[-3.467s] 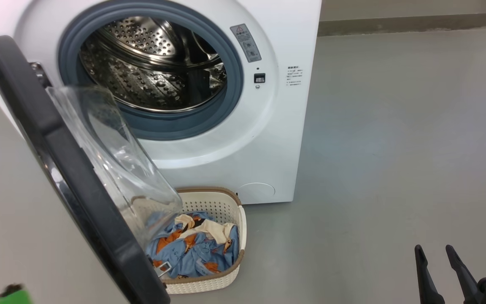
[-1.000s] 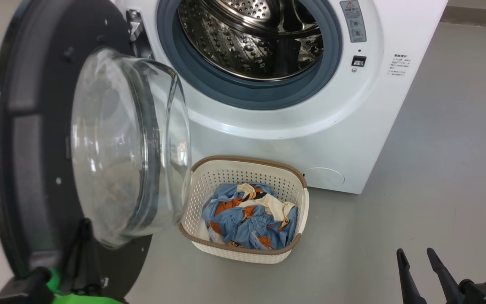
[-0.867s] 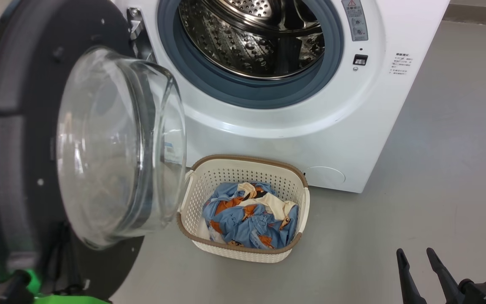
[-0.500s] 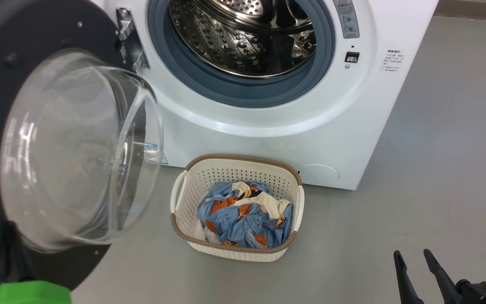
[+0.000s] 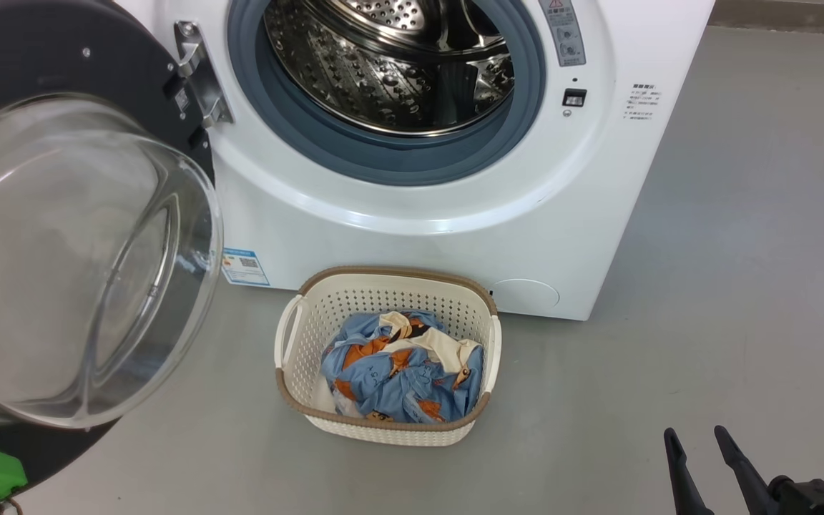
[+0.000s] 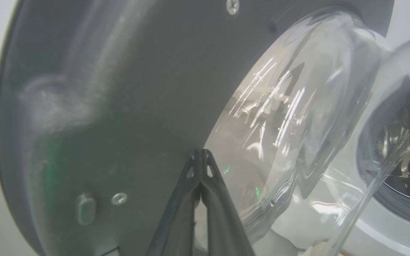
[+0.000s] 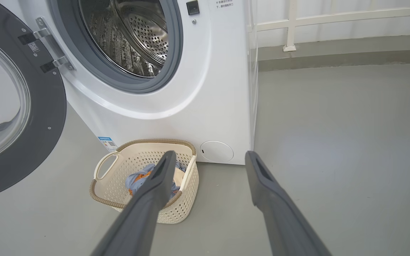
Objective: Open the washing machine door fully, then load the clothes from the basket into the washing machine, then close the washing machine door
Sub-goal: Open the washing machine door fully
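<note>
Covering the room, a smooth grey floor (image 5: 741, 250) bears the basket (image 5: 383, 433)

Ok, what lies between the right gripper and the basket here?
Only bare grey floor. The head view shows the open right gripper at lower right, well apart from the basket, with nothing standing on the stretch between them.

bright, even light, faint shadows, streaky glare on the washing machine door (image 6: 279, 106), soft blur up close
</note>
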Motion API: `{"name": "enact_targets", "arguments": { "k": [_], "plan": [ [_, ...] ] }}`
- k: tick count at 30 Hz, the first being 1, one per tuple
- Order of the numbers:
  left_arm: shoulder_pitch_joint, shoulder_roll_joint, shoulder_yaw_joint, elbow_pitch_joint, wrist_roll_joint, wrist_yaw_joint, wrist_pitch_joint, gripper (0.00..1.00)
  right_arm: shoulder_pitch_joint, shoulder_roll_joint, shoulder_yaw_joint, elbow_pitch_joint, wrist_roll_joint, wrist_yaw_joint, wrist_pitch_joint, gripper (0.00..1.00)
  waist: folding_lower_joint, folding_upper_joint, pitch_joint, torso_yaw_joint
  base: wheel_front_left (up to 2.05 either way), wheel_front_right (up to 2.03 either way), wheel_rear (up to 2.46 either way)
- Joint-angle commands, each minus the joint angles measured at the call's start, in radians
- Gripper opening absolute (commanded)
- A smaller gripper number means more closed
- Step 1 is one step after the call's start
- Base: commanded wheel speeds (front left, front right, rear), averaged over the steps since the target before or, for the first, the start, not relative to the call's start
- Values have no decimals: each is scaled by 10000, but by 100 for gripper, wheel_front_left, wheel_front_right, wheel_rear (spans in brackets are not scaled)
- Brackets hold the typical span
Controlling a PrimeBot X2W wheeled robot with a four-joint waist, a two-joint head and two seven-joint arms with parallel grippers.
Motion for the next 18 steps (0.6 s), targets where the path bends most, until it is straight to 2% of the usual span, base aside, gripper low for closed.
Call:
{"name": "enact_targets", "arguments": {
  "k": [1, 8, 18],
  "plan": [
    [-599, 605, 522, 187, -44, -65, -110, 0, -324, -60, 239, -175, 108, 90, -118, 100, 0, 0, -13, -34, 0, 0, 0],
    [-1067, 901, 862, 1254, 214, -366, -179, 0, -352, -52, 289, -106, 121, 90, -118, 100, 0, 0, -103, -152, 0, 0, 0],
    [-720, 501, 1511, 460, 736, -761, -185, 0, -332, -1, 324, -119, 96, 90, -118, 100, 0, 0, -244, -254, 0, 0, 0]
  ]
}}
